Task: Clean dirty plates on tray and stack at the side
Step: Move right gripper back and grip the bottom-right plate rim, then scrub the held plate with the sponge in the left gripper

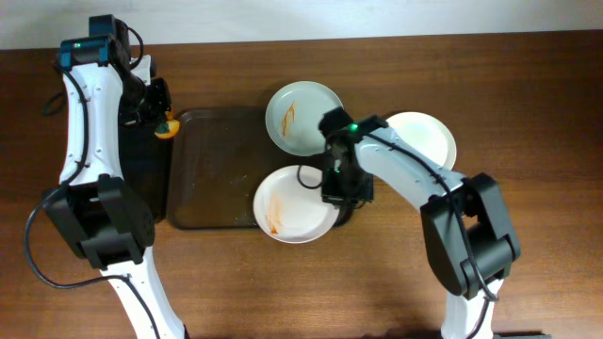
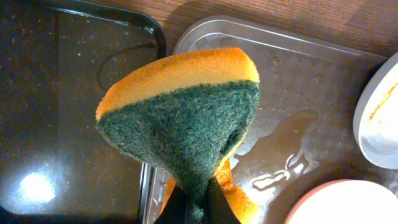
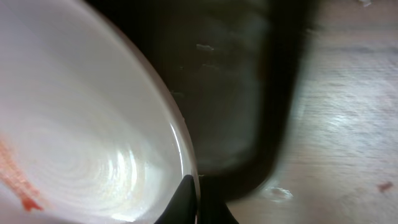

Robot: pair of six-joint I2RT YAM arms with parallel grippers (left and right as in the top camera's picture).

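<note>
The right end effector (image 3: 198, 200) is closed narrowly on the rim of a stained plate (image 1: 287, 209) that lies partly over the edge of the tray (image 1: 207, 179). I think this grip is for moving the plate. The left end effector (image 2: 198, 205) pinches a folded sponge (image 2: 180, 118) over the tray's corner, well apart from that plate. A second plate (image 1: 301, 113), also stained, lies just beyond the right end effector. To its right a clean plate (image 1: 429, 139) rests on the tabletop (image 1: 546, 113), probably beginning the stack.

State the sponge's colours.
The sponge is orange with a dark green scrubbing face; left wrist view shows it best.
</note>
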